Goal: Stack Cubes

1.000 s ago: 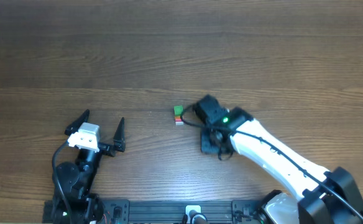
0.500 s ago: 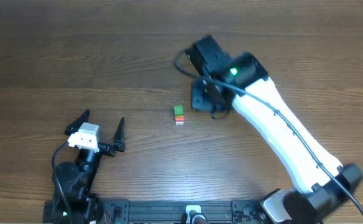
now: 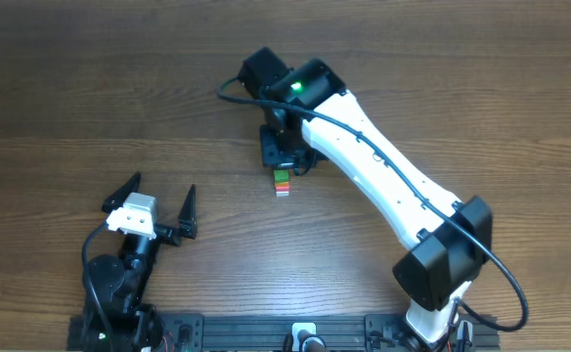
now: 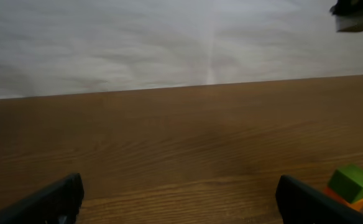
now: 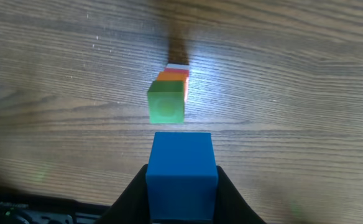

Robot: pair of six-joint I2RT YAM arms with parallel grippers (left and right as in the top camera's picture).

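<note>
We see the right gripper (image 5: 181, 200) clamped on a blue cube (image 5: 181, 171), with its two dark fingers (image 5: 132, 196) pressed against opposite sides of the cube. The cube is lifted off the wooden table (image 5: 306, 93).

In the right wrist view the stack stands on the table just ahead of the held cube. A green cube (image 5: 166, 103) is on top, an orange cube (image 5: 172, 76) is under it, and a white cube (image 5: 177, 65) is at the bottom. A narrow strip of bare wood shows between the blue cube's front edge and the green cube, so the held cube is near the stack and not squarely over it. We cannot tell how high it hangs above the green top.

In the top view the stack (image 3: 282, 182) sits just left of the frame's centre. The right gripper (image 3: 284, 147) appears directly above it in the picture, almost touching it in outline. The white right arm (image 3: 383, 186) runs from the lower right of the frame up to the upper middle.

The left gripper (image 3: 158, 200) rests in the lower left of the frame, well apart from the stack. Its fingers are spread wide and nothing is between them. In the left wrist view we catch the green cube (image 4: 353, 182) with the orange cube (image 4: 343, 198) beneath it, beyond one of that gripper's fingers (image 4: 321, 202).
</note>
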